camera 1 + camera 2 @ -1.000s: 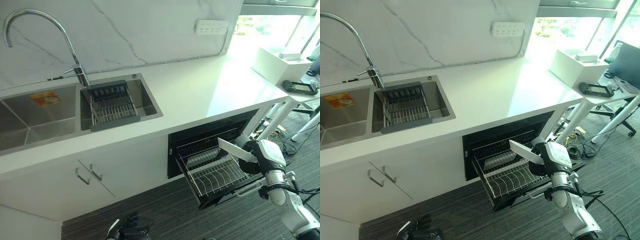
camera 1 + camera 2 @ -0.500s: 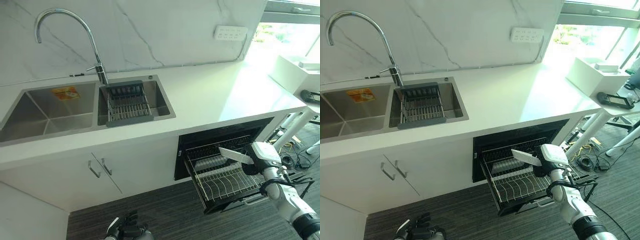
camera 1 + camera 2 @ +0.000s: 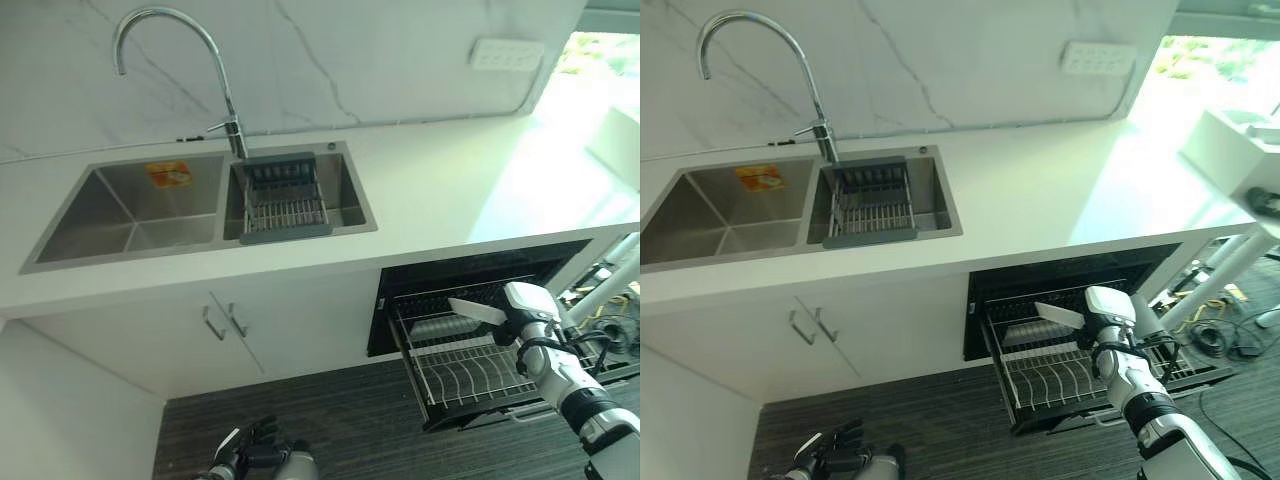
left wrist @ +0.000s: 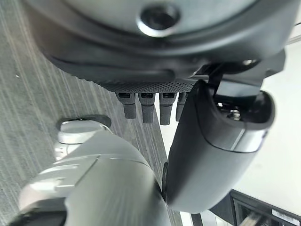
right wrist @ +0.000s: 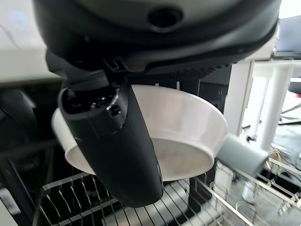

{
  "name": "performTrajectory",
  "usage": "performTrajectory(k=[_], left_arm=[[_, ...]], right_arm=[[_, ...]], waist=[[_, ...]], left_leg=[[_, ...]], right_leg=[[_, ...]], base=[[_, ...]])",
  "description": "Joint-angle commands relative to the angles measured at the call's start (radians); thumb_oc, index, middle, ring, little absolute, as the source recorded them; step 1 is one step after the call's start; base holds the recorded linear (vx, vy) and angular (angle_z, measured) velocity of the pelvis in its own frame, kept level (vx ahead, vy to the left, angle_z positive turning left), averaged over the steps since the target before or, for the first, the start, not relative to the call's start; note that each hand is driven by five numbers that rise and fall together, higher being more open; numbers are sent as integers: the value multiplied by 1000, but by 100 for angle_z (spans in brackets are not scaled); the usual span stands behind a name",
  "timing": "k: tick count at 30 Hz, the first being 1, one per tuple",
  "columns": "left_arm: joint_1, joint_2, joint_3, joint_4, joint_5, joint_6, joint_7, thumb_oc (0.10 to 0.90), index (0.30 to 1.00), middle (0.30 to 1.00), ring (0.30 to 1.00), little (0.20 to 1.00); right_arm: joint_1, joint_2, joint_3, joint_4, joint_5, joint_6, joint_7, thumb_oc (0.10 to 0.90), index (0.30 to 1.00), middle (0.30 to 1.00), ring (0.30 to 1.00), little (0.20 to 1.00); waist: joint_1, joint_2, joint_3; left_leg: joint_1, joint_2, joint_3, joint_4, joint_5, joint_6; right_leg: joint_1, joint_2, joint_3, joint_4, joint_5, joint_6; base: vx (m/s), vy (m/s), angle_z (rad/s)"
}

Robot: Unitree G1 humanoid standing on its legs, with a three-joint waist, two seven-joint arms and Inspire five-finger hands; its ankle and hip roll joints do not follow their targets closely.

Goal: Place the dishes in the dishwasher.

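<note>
Hanging low over the dark carpet (image 3: pixel 330 420), the left hand (image 3: pixel 252 462) shows its fingers (image 4: pixel 146 106) fairly straight and spread, holding nothing. Up on the white counter (image 3: pixel 440 190), a double sink (image 3: pixel 130 205) sits under a curved tap (image 3: pixel 180 60), with a small wire drainer (image 3: pixel 283 205) in its right basin. Under the counter the dishwasher (image 3: pixel 480 290) stands open with its wire rack (image 3: pixel 465 370) pulled out, and the right hand (image 3: pixel 528 305) holds a white dish (image 5: pixel 188 127) just above the rack, thumb (image 5: pixel 120 146) clamped over the rim.
</note>
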Motion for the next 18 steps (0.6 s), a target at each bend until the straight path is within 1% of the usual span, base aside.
performTrajectory(k=[1, 2, 3, 7, 14, 16, 18], left_arm=[[42, 105, -69, 5, -14, 1, 5, 800, 900, 900, 900, 900], [41, 104, -69, 5, -14, 1, 5, 800, 900, 900, 900, 900], [19, 108, -83, -8, -43, -12, 2, 800, 900, 900, 900, 900], [-21, 113, -107, -31, -90, -33, 1, 800, 900, 900, 900, 900], [-50, 121, -149, -81, -126, -59, 2, 800, 900, 900, 900, 900], [-64, 132, -169, -117, -152, -61, 7, 800, 900, 900, 900, 900], [-69, 136, -175, -130, -164, -61, 10, 800, 900, 900, 900, 900]], right_arm=[[-195, -47, -36, 7, 54, -7, -67, 400, 300, 300, 300, 300], [-196, -47, -35, 8, 55, -7, -67, 400, 300, 300, 300, 300], [-250, -61, -25, 40, 61, -16, -67, 400, 300, 300, 300, 300], [-341, -77, 10, 91, 62, -25, -73, 400, 300, 300, 300, 300], [-440, -94, 62, 125, 53, -22, -64, 400, 300, 300, 300, 300], [-493, -93, 90, 138, 51, -32, -70, 400, 300, 300, 300, 300], [-505, -88, 96, 140, 51, -41, -88, 400, 300, 300, 300, 300]], waist=[[32, -1, 33], [32, -1, 33], [32, 14, 64], [34, 35, 124], [35, 56, 183], [37, 62, 204], [37, 62, 209]], left_leg=[[49, 17, 16, 49, -182, -16], [48, 17, 17, 49, -182, -16], [21, 13, 12, 49, -177, -15], [-31, 2, 7, 49, -170, -8], [-93, -5, 8, 49, -162, -3], [-116, -7, 10, 49, -159, -1], [-122, -9, 12, 49, -159, 0]], right_leg=[[-94, -35, 56, -4, -23, 52], [-95, -35, 57, -4, -23, 52], [-126, -38, 65, -4, -16, 51], [-177, -44, 78, -4, -4, 50], [-241, -49, 95, -4, 8, 47], [-263, -50, 99, -4, 12, 46], [-271, -49, 102, -4, 12, 45]], base=[[-127, 41, 18], [-258, 61, 14], [-229, 40, 15], [-214, 17, 4], [-107, 5, 3], [-99, 5, 2], [-59, 8, 2]])
